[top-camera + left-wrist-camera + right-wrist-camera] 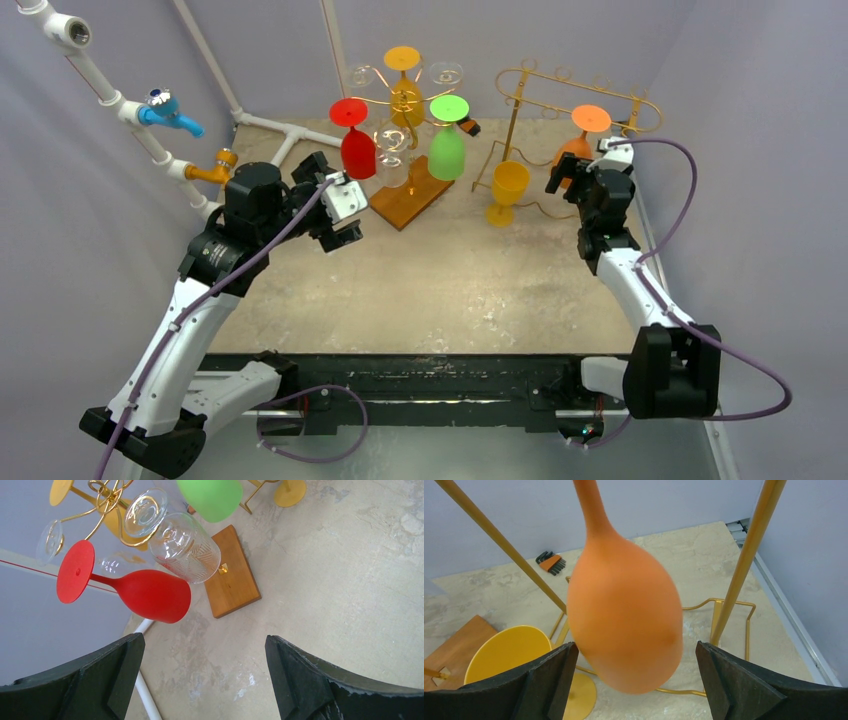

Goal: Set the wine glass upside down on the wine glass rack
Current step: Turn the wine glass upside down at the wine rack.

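Lilac-grey walls are closing in a mottled beige table [430,280], and a white PVC pipe [105,90] carrying a blue tap [170,112] is running down the left wall.

At the right rear a gold wire rack [585,95] is standing, and the orange wine glass [585,130] is hanging from it upside down, with its foot sitting over the top rail. I am holding my right gripper [634,647] around its bowl with the fingers [539,680] spread apart, one on each side. My wrist camera is cutting off the stem's top, so the foot is not showing there. The bowl is filling most of the gap, and I cannot tell whether either pad is touching it. A yellow wine glass [509,652] is standing upright just beside the orange one, partly hidden behind my finger. A hex key set [550,562] is lying near the back wall.

My left gripper [204,640] is hovering wide open over bare table, gripping nothing. It is pointing at a wooden-based rack [232,572] where a red glass [150,595], a green glass [210,497] and a clear glass [182,545] are hanging. The green one is getting cropped by the frame's top edge, and other clear glasses behind are hard to make out.
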